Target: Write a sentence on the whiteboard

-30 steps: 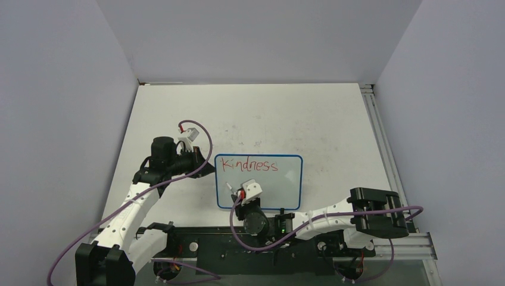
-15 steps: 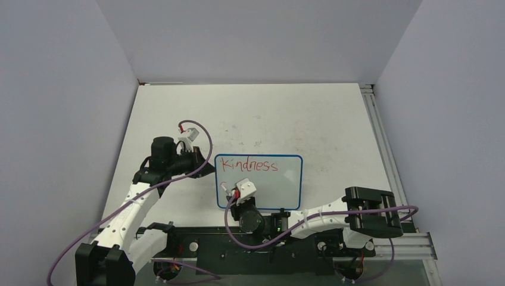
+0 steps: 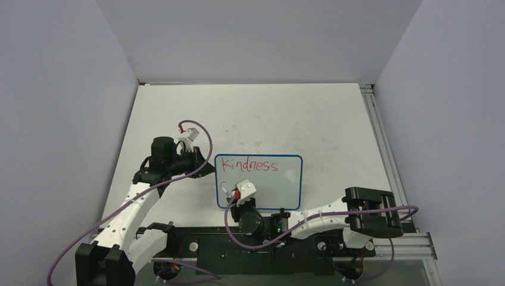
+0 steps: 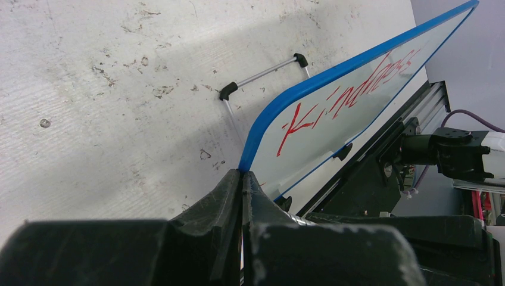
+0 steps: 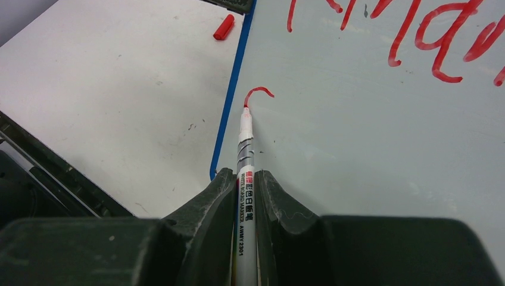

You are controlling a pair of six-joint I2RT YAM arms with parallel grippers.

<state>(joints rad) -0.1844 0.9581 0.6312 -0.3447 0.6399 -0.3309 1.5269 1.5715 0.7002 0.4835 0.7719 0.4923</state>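
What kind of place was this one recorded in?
Probably a lab robot cell: plain grey walls close in a scuffed white tabletop, with an aluminium rail along its right edge.

From above, the right arm (image 3: 321, 217) covers the near left part of the whiteboard (image 3: 280, 182), the right wrist view cuts the red word (image 5: 442, 62) off at its top and right edges, the rear of the marker (image 5: 244, 137) is buried in the right pincer (image 5: 245, 176), and the left pincer (image 4: 241, 174) hides the bit of the board's left edge it clamps.
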